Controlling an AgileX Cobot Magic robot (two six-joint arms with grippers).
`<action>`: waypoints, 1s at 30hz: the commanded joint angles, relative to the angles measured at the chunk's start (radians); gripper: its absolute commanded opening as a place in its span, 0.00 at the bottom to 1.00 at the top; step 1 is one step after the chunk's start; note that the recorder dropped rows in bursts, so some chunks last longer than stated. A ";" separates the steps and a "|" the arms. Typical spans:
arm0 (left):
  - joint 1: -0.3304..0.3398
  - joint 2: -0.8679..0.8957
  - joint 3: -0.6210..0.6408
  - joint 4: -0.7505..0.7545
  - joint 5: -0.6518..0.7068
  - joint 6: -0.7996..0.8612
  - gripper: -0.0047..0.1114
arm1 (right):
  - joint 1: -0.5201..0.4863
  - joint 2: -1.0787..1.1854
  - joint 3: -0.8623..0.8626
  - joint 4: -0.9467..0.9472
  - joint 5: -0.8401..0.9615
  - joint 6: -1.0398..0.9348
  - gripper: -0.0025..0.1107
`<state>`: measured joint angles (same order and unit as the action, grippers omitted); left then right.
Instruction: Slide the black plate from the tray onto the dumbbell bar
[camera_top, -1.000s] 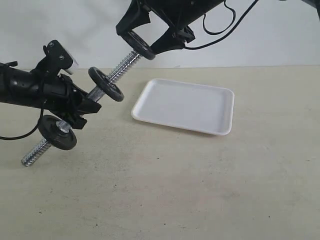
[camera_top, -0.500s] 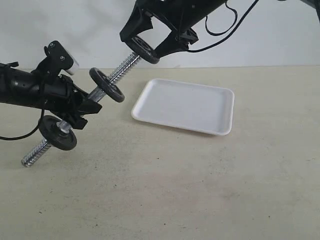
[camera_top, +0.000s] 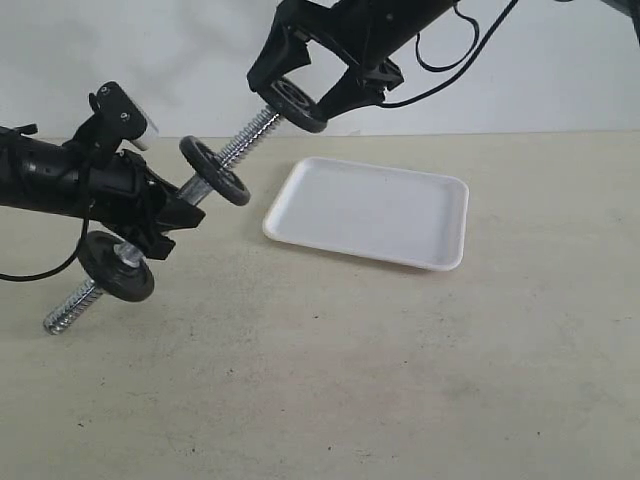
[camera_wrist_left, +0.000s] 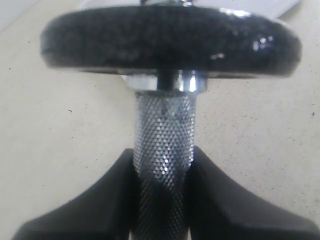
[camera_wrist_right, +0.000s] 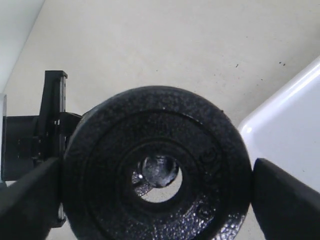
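The black plate (camera_top: 296, 104) is pinched edge to edge in the wide-spread right gripper (camera_top: 298, 96), up in the air, its hole facing the threaded tip of the dumbbell bar (camera_top: 250, 130). The tip shows through the hole in the right wrist view, but I can't tell if it is in. The left gripper (camera_top: 166, 226) is nearly closed, clamped on the bar's knurled middle, with an upper disc (camera_top: 214, 170) and a lower disc (camera_top: 116, 265) on either side of its fingers. The tray (camera_top: 380, 215) lies on the table (camera_top: 350, 380) below the right gripper, off to one side.
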<state>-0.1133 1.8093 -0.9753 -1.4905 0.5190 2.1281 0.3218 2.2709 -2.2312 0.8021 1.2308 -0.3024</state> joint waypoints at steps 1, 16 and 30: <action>-0.001 -0.056 -0.046 -0.113 0.136 0.004 0.08 | 0.001 -0.029 -0.014 0.033 -0.010 0.006 0.02; -0.001 -0.066 -0.062 -0.113 0.197 0.004 0.08 | 0.001 -0.025 0.027 0.053 -0.010 0.027 0.02; -0.001 -0.070 -0.073 -0.120 0.197 0.004 0.08 | 0.050 -0.025 0.147 0.183 -0.010 -0.102 0.02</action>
<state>-0.1110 1.8115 -0.9920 -1.4429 0.5753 2.1299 0.3370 2.2553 -2.0873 0.9204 1.2047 -0.3744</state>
